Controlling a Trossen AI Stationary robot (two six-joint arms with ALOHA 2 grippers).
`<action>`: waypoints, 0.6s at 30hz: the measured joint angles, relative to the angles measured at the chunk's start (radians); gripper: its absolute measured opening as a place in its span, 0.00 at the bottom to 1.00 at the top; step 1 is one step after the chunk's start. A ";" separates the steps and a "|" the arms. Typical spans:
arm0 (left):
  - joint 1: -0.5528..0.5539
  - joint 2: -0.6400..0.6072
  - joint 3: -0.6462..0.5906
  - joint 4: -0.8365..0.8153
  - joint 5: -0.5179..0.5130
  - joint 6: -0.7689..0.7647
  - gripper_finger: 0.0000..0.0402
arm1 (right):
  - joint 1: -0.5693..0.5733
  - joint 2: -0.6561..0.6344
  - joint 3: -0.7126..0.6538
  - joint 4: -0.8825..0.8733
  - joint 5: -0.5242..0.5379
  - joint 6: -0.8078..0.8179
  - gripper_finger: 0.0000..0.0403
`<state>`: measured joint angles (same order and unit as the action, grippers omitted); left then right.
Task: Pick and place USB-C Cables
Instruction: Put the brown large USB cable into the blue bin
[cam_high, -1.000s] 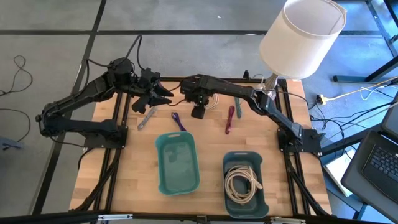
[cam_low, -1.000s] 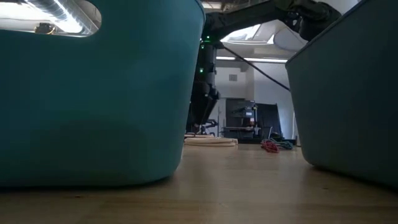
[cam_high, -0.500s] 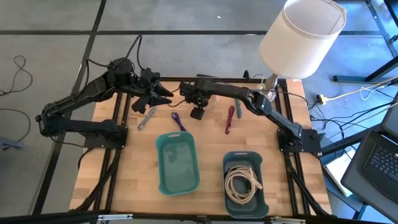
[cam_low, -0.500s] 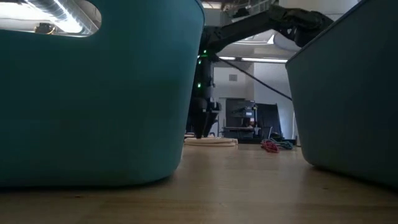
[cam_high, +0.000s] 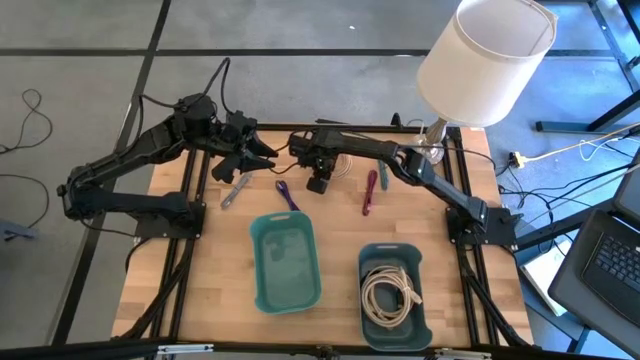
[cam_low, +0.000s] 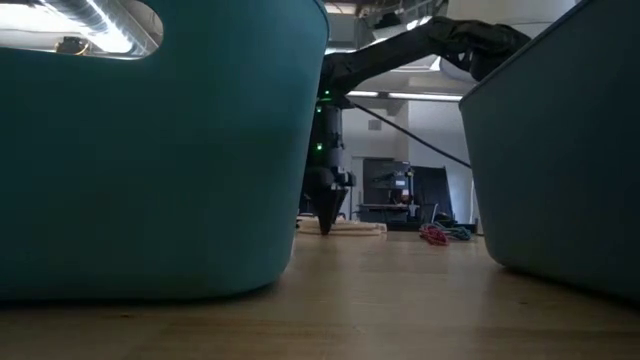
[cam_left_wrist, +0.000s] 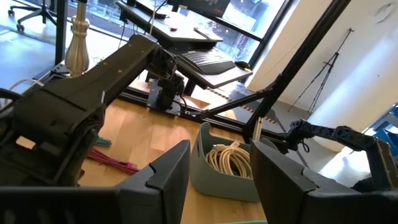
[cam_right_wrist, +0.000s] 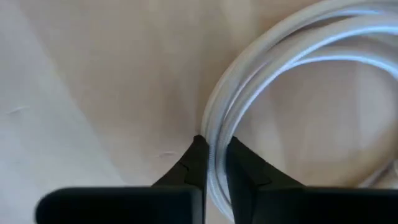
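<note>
A cream-white USB-C cable coil (cam_high: 343, 165) lies flat at the far middle of the table. My right gripper (cam_right_wrist: 213, 144) stands over the coil's left edge, shut on its strands; the low view shows its tips (cam_low: 325, 222) down at the table. Purple (cam_high: 287, 195), grey (cam_high: 235, 188) and magenta (cam_high: 370, 192) leads lie loose on the wood nearby. Another white coil (cam_high: 390, 292) lies in the right teal tray (cam_high: 368, 262). My left gripper (cam_high: 262, 152) hovers open at the far left, holding nothing. My right gripper pinches several strands at the coil's left edge (cam_right_wrist: 214, 163) between its two fingertips (cam_right_wrist: 196, 163). The fingers come from above, pointing down, and lie across the strands. The coil lies flat on the table.
An empty teal tray (cam_high: 255, 262) stands at the near middle, beside the right one. A lamp with a white shade (cam_high: 485, 60) rises at the far right. Bare wood lies between the leads and the trays.
My right gripper has come down onto the white coil's left edge and shut on its strands. The coil has stayed flat on the table.
</note>
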<state>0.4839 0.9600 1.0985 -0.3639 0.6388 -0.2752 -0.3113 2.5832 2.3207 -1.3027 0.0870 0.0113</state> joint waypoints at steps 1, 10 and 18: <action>0.000 0.000 0.000 0.000 0.000 0.000 0.40 | -0.001 0.000 0.000 0.001 0.005 0.001 0.08; 0.000 0.000 0.000 -0.010 -0.001 0.000 0.40 | 0.001 -0.012 0.003 -0.079 0.056 0.008 0.08; 0.000 0.000 0.000 -0.011 -0.002 0.008 0.40 | 0.074 -0.143 0.023 -0.235 0.079 0.038 0.08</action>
<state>0.4839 0.9600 1.0985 -0.3752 0.6365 -0.2668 -0.2372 2.4403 2.3440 -1.5381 0.1657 0.0494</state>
